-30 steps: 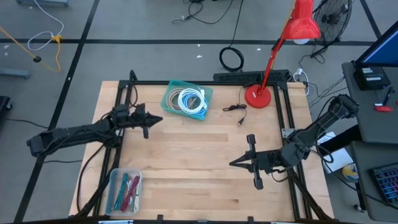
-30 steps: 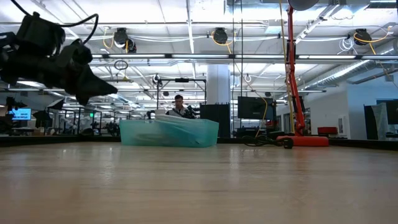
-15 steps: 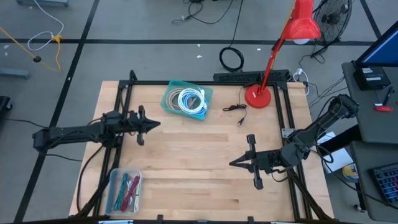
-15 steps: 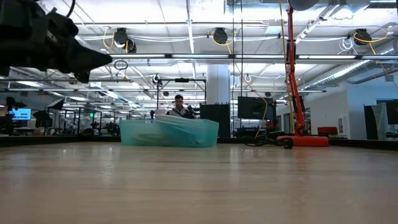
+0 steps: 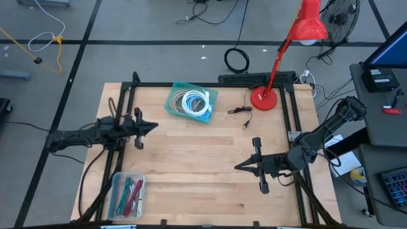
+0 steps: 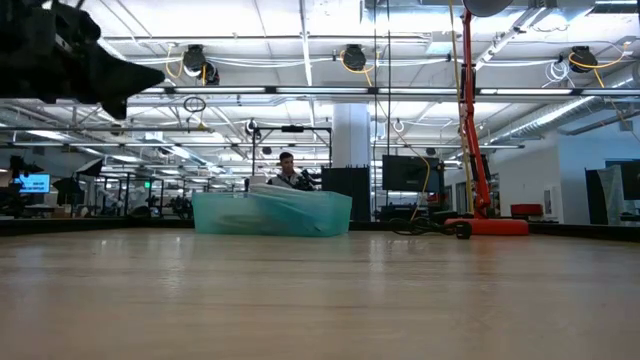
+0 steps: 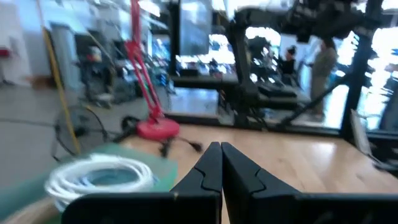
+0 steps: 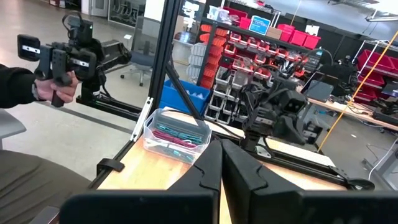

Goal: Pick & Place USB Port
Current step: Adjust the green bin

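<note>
Two clenched claws, left claw and right claw, empty, over the table.

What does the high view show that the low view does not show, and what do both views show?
Only the high view: the clear bin of coloured cables at the table's near left corner, and the right end effector, shut, over the wood. Only the low view: a person in the room behind. Both: the teal bin, the red lamp base and the left end effector, shut, raised above the table.
</note>
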`<state>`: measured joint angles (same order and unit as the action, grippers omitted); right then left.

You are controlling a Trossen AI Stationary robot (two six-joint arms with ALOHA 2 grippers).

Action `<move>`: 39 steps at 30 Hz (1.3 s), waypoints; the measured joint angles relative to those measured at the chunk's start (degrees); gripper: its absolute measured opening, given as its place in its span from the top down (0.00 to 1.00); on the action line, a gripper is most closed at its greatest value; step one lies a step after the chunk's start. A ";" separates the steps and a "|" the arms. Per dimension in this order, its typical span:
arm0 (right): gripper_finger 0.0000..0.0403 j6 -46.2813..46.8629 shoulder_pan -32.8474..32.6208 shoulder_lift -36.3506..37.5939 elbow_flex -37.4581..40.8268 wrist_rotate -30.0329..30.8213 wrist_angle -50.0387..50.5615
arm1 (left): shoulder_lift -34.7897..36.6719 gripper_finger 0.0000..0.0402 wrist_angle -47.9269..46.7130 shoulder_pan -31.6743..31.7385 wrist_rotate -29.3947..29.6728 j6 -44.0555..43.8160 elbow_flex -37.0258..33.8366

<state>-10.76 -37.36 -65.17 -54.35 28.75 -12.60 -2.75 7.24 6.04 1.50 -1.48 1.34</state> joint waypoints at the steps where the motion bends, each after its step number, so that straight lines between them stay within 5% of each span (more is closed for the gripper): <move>1: 1.00 0.00 0.00 0.00 0.00 0.00 0.00 | 1.05 1.00 -0.08 -0.63 1.30 0.59 0.00; 32: 1.00 -1.36 0.02 0.00 0.00 0.27 -0.46 | 2.39 0.98 -5.83 -8.11 7.68 0.40 -0.17; 39: 1.00 1.58 3.57 -0.45 0.00 13.18 1.40 | 2.39 0.99 -5.70 -8.11 7.56 -1.86 -0.26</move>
<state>-9.19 -33.80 -65.61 -54.35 41.93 -11.20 -0.36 1.54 -2.07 9.06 -3.33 1.08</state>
